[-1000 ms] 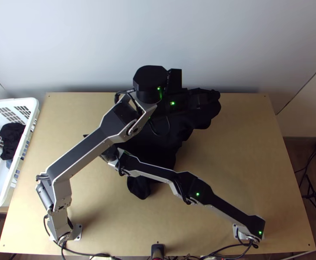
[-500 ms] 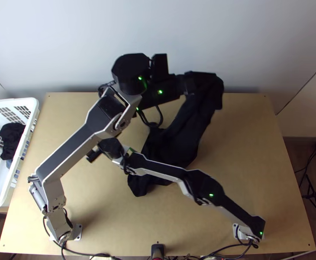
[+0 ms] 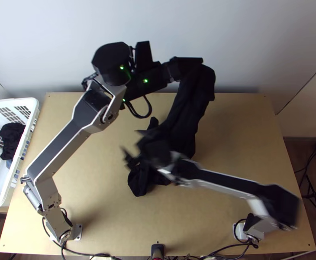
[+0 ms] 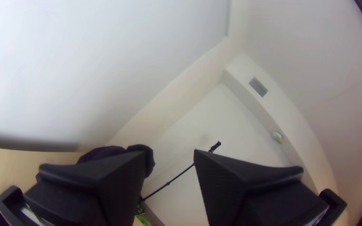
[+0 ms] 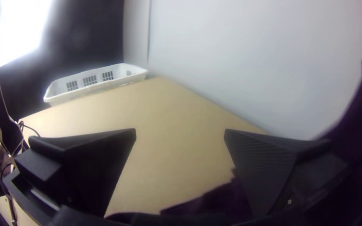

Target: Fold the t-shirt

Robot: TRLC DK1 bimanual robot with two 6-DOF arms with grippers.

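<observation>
- Over the far side of the light wooden table point(image 3: 240, 143), the left gripper with two wide flat black fingers point(image 3: 195, 65) is standing at the raised part of the black cloth t-shirt point(image 3: 186, 104)
- From there the t-shirt is hanging down to the table's middle, its nearer end lying bunched
- In the left wrist view, the left gripper point(image 4: 169, 155) is showing its fingers parted, dark cloth appearing beyond one of them
- Across the middle, the right gripper, likewise black-fingered point(image 3: 131, 159), is standing near the bunched end; its fingers are standing wide apart
- Beside the table's left edge, a white slotted plastic basket point(image 3: 2, 102) is holding dark cloth point(image 3: 11, 135)
</observation>
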